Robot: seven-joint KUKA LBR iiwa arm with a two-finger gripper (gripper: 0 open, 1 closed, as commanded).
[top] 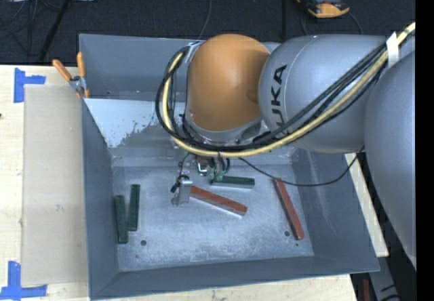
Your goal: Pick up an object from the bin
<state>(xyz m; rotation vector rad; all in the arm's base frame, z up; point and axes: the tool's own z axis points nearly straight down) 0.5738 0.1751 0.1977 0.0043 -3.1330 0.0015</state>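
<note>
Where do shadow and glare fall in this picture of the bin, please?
In the camera view, the arm's shadow darkens the floor around the tool and the dark green bar beside it; light glares off the bin's back-left wall; the two green sticks at left lie evenly lit.

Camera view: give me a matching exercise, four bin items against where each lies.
Items:
1 paired dark green sticks
2 single dark green stick
3 broad reddish-brown bar
4 thin reddish-brown stick

Places:
a right side of the bin floor
b left side of the floor
c centre, beside the gripper
d just behind the bar

Pairs: 1-b; 2-d; 3-c; 4-a
</note>
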